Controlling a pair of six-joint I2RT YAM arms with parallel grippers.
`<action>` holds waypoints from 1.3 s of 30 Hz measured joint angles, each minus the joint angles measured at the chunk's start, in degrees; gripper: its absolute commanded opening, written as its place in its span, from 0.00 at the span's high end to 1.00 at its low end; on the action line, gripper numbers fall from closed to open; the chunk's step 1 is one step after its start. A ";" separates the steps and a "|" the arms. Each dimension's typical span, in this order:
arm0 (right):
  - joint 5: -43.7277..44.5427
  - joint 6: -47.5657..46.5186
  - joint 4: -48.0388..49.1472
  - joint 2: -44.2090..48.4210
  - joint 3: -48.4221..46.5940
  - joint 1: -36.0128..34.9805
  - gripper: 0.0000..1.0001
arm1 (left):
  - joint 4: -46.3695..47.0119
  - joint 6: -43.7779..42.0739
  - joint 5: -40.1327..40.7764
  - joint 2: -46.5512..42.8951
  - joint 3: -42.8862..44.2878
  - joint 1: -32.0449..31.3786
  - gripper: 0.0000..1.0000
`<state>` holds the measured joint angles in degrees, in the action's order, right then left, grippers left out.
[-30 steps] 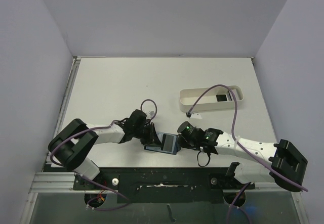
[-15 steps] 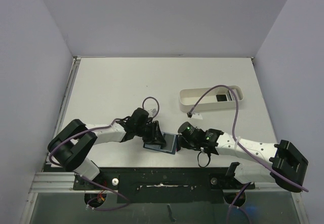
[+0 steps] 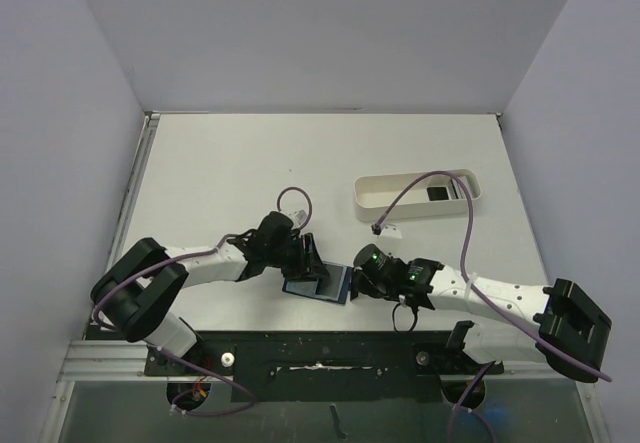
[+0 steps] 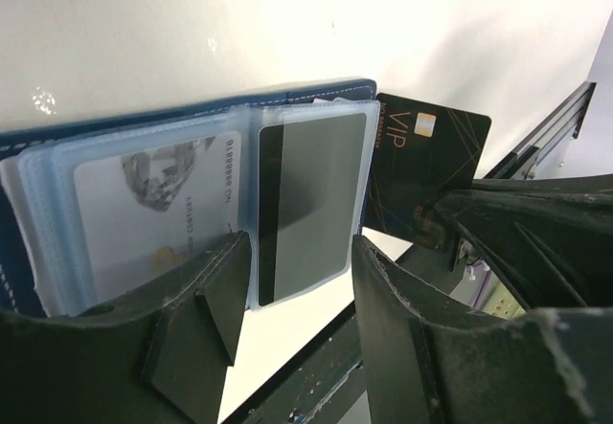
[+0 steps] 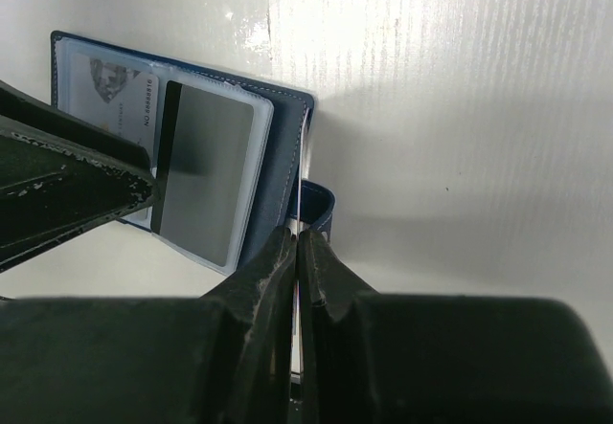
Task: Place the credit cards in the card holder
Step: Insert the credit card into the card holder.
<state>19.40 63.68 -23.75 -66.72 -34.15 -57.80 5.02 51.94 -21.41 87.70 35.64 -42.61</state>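
Starting at the near edge of the table (image 3: 230,173), we find the card holder (image 4: 287,96) lying open and flat, just beyond the metal rail (image 3: 300,368) where our arms are bolted. One dark card (image 4: 311,194), stripe side up, sits fully inside the holder's clear front sleeve. A pale card (image 4: 158,199) shows in the sleeve behind it; we cannot tell whether it counts toward the job.

Our left gripper (image 4: 299,242) hangs over the holder with its fingers spread apart, gripping nothing. The sleeved card shows in the gap between them.

Just beside the holder's right edge, our right gripper (image 5: 297,237) is pinched tight on a black VIP card (image 4: 426,166), held upright on its edge. The holder's snap tab (image 5: 321,209) sticks out on that same side, right by the fingertips.

Well beyond the holder to the right, a white tray (image 3: 372,191) holds two more dark cards (image 3: 437,193).

We judge the task about a quarter done: one card is stowed, one is in hand and needs sliding into a sleeve, and two are yet to be fetched.

Room is tight around the holder. The rail is close on the near side, a gripper stands on each flank, and the tab could catch the incoming card. Beyond the holder the table lies bare up to the tray.
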 measured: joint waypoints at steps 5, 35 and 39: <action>-0.07 -0.17 1.29 -0.68 0.09 0.00 1.00 | 3.54 0.98 -0.28 1.73 -0.09 0.00 0.57; 0.96 -0.26 2.86 6.23 -0.31 -1.92 1.00 | -5.33 -0.74 4.26 -9.31 -0.96 6.19 0.43; 0.96 -0.48 5.99 3.48 -0.70 -1.92 1.00 | -5.18 -1.18 3.67 -9.35 -3.06 7.26 0.42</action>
<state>20.36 63.20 -17.76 -63.24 -34.85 -59.72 -0.16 50.76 -17.74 78.35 32.58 -35.35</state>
